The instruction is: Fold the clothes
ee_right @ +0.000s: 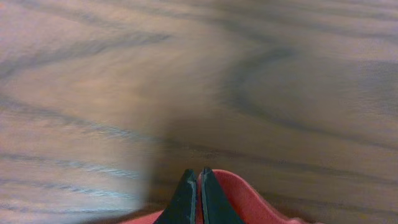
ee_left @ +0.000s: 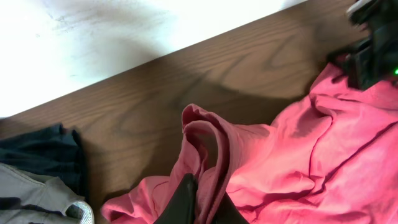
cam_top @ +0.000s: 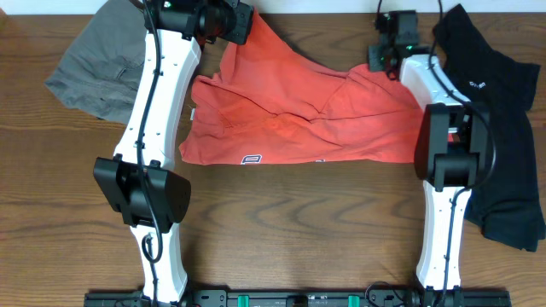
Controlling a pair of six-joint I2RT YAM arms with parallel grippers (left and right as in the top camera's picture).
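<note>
Left wrist view, bottom edge: my left gripper point(ee_left: 208, 191) is narrow, its dark fingers point(ee_left: 183, 202) pinching a raised ridge of the T-shirt point(ee_left: 298, 155). The rest of that garment spreads rumpled over the lower right of the frame. At lower left lie the shorts point(ee_left: 31, 196), with a dark piece point(ee_left: 43, 152) touching their upper edge. Beyond them is bare table point(ee_left: 186, 99), then a white surface point(ee_left: 124, 31) across the upper left. My right gripper point(ee_left: 373, 50) shows at upper right, at the T-shirt's far edge.

Right wrist view, bottom centre: the right gripper point(ee_right: 196, 174) is all but closed, a thin line of red cloth clamped between the fingers. A red fold rises just to their right. Above is wood grain only.

Overhead: the T-shirt point(cam_top: 299, 119) lies crumpled at upper centre. The left gripper point(cam_top: 239, 24) is at its upper-left corner and the right gripper at its upper-right corner. The shorts sit at upper left beside my left arm point(cam_top: 158, 94). The black shirt point(cam_top: 503, 128) runs down the right side, my right arm point(cam_top: 444, 145) over its inner edge.

Count: two grippers, both on the T-shirt. One T-shirt, one pair of shorts, one black shirt, one dark piece.

The dark piece is clear only in the left wrist view, the black shirt only overhead, and the right clamp only in the right wrist view.
</note>
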